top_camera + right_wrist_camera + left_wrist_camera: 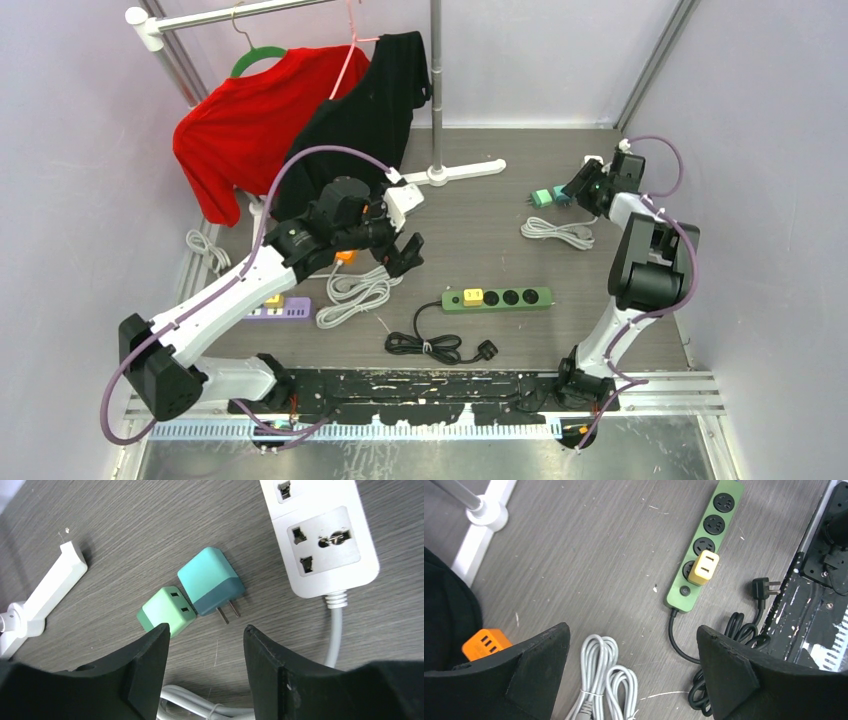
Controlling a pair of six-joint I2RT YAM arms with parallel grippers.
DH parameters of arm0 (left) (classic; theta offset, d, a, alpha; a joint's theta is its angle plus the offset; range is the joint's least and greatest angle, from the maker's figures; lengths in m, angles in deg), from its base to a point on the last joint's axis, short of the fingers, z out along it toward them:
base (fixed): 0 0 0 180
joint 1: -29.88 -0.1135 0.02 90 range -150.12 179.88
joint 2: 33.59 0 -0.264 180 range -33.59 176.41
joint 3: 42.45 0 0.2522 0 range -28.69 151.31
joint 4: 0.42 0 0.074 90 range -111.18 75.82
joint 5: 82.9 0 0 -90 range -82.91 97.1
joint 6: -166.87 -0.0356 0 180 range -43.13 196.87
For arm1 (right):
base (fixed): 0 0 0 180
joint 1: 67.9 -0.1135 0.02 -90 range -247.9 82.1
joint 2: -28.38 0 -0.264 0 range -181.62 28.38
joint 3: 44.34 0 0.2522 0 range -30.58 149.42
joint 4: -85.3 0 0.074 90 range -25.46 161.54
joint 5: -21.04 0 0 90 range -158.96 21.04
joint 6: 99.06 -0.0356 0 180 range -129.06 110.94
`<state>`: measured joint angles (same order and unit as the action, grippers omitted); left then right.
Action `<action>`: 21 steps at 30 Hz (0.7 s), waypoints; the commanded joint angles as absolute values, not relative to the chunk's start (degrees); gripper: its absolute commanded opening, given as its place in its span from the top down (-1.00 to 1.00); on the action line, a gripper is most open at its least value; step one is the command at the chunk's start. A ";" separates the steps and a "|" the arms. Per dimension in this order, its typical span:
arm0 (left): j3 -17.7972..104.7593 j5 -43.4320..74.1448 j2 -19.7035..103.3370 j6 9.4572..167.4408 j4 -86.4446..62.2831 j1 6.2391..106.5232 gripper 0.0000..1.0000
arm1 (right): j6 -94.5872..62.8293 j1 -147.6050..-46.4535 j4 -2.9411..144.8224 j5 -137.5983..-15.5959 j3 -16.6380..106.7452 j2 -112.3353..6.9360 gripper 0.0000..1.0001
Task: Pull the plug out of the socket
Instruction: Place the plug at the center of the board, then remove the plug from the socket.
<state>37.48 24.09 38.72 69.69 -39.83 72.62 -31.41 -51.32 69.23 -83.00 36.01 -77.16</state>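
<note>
**Top external view:** left gripper (405, 252) spread wide and empty, poised above a coiled grey cable (352, 293). Small yellow cube-shaped plastic plug (472, 296) seated in a long green plastic power strip (510, 298), to that gripper's right and nearer the arm bases. Right gripper (578, 190) well apart from both, near the far side of the table. **Left wrist view:** black fingers (534, 665) far apart, nothing between them. Plug beyond the fingertips, towards the right-hand finger, in the outlet nearest the strip's cord end. One plug, four outlets, three bare. Probably light, rigid and smooth, held only by prong friction. Best pinched across two opposite flat sides and drawn straight out, the light strip likely needing to be held down. **Right wrist view:** jaws partly open, holding nothing. Just beyond the fingertips, two loose adapters, one teal (210, 580) and one mint (162, 611). One white power strip (320, 535) to the right.
</note>
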 commanded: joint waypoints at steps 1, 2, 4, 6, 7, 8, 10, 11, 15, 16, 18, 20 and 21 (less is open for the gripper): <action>37.60 22.29 36.38 66.91 -39.47 72.72 -0.91 | -25.02 -50.18 70.73 -85.91 36.27 -69.10 -0.23; 37.50 22.25 36.37 66.86 -39.38 72.71 -0.91 | -23.21 -50.22 70.97 -88.66 35.27 -67.00 -0.23; 37.34 22.35 36.43 66.57 -39.33 72.72 -0.90 | -19.11 -50.05 70.27 -98.04 33.59 -63.53 -0.23; 37.09 22.23 36.37 66.13 -39.25 72.70 -0.90 | -15.72 -49.86 68.58 -111.05 31.81 -60.56 -0.22; 36.95 22.09 36.29 65.95 -39.19 72.70 -0.90 | -14.51 -49.96 68.17 -117.39 30.75 -59.09 -0.22; 36.78 21.98 36.22 65.70 -39.15 72.76 -0.90 | -14.43 -49.97 69.63 -122.03 28.96 -57.69 -0.20; 36.56 21.71 36.11 65.46 -39.07 72.74 -0.90 | -14.27 -49.97 72.95 -128.32 25.55 -54.43 -0.19; 36.54 21.67 36.11 65.37 -39.06 72.70 -0.89 | -13.43 -50.01 74.00 -130.57 24.09 -52.60 -0.19; 36.51 21.90 36.29 65.27 -38.94 72.73 -0.88 | -10.19 -51.28 74.49 -137.34 20.62 -46.84 -0.19; 36.46 22.05 36.40 65.27 -38.89 72.76 -0.88 | -9.31 -52.00 74.04 -138.68 19.84 -45.69 -0.21; 36.41 22.06 36.54 65.11 -38.88 72.70 -0.87 | -3.65 -53.59 69.75 -141.18 19.06 -42.97 -0.27; 36.26 22.06 36.63 64.88 -38.88 72.69 -0.87 | 7.88 -55.49 59.44 -143.91 19.70 -41.11 -0.38; 36.22 22.02 36.71 64.77 -38.88 72.74 -0.86 | 20.13 -56.52 49.13 -145.45 20.41 -40.42 -0.46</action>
